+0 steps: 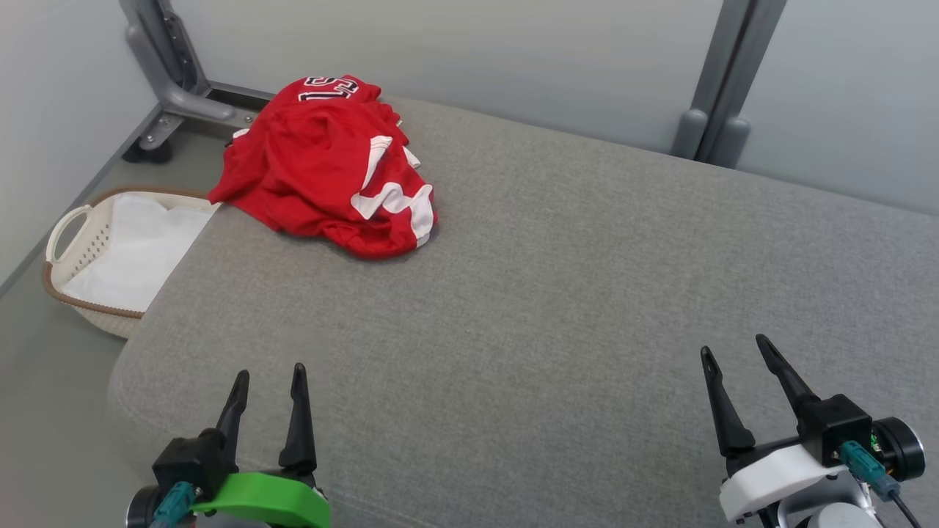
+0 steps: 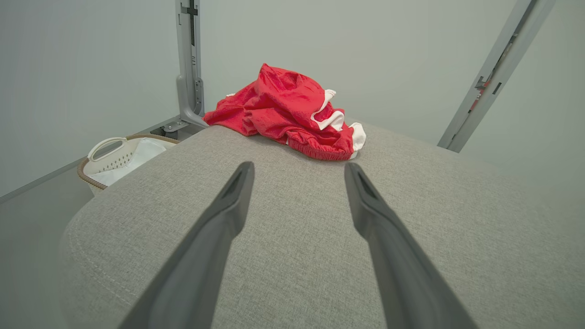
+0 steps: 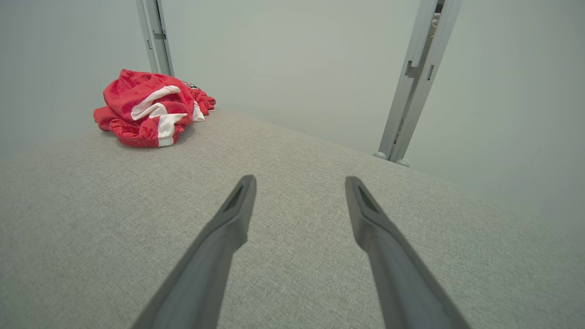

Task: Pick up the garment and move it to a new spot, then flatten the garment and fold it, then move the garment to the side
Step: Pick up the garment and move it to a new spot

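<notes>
Head view suggests the left gripper [image 1: 268,372], spread like the right gripper [image 1: 733,345], should pinch the crumpled garment's [image 1: 323,165] near hem.

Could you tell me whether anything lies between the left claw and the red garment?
Nothing visible does. Bare grey cushion runs from the open left claw to the garment at the far left corner; the basket sits off the cushion's left side, out of the path.

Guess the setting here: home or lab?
Likely a lab test cell staged for laundry folding, not a home: a grey padded surface, bare pale panels on grey metal posts, a white laundry basket on the floor, one crumpled red garment.
</notes>
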Controlling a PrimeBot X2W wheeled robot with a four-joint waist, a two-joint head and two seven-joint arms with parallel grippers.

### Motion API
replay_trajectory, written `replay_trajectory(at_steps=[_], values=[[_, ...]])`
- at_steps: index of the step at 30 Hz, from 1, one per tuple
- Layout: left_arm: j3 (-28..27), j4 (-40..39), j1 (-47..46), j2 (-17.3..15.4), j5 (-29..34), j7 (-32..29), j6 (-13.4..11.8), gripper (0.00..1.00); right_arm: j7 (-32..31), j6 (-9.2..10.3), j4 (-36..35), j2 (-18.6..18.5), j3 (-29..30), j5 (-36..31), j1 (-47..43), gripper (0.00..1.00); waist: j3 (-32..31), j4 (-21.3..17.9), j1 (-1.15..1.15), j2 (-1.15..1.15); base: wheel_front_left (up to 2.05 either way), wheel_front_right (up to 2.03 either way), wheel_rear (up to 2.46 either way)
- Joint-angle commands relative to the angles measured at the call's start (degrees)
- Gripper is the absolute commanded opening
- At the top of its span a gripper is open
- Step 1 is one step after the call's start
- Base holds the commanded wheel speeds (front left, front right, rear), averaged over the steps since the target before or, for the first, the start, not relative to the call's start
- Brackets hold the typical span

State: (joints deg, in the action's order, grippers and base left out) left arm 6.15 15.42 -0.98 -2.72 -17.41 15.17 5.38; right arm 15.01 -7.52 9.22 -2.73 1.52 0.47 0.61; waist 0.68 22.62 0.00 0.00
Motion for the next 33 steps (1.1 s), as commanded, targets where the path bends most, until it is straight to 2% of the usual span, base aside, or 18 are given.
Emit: replay_trajectory(at_steps=[1,10,14,18,24,28,33], values=[[-0.21,-0.21,-0.18,-0.3,0.07,-0.03,0.05,1.0,0.26,0.06,0.0,-0.28,0.02,0.08,0.29,1.0,0.35,0.49,0.0,0.0,0.0,0.0,0.0],[-4.17,-4.77,-5.23,-0.57,2.9,-0.03,0.77,1.0,0.26,0.06,-1.15,-0.29,0.07,-1.38,1.66,1.0,3.4,-0.98,0.0,0.0,0.0,0.0,0.0],[-6.6,-7.72,-11.99,-2.81,4.3,-0.02,1.65,1.0,0.26,0.06,-1.61,-0.29,0.17,-2.08,3.0,1.0,5.41,-2.22,0.0,0.0,0.0,0.0,0.0],[-7.89,-7.99,-20.57,-6.15,3.13,-0.03,2.03,1.0,0.26,0.06,-1.9,-0.28,-0.2,-3.04,4.42,1.0,7.86,-4.08,0.0,0.0,0.0,0.0,0.0],[-5.51,-1.69,-33.0,-12.45,-0.65,-1.83,2.14,1.0,0.26,0.06,-2.41,-0.29,-0.86,-5.23,6.95,1.0,11.45,-7.9,0.0,0.0,0.0,0.0,0.0],[-3.57,4.84,-38.96,-14.39,-6.74,-6.33,2.16,1.0,0.26,0.06,-3.05,-0.29,-0.93,-6.28,8.35,1.0,14.31,-10.53,0.0,0.0,0.0,0.0,0.0],[0.47,13.66,-43.62,-18.12,-9.62,-11.32,2.06,1.0,0.2,0.06,-3.75,-0.27,-1.71,-7.45,9.73,1.0,18.53,-13.75,0.0,0.0,0.0,0.0,0.0]])
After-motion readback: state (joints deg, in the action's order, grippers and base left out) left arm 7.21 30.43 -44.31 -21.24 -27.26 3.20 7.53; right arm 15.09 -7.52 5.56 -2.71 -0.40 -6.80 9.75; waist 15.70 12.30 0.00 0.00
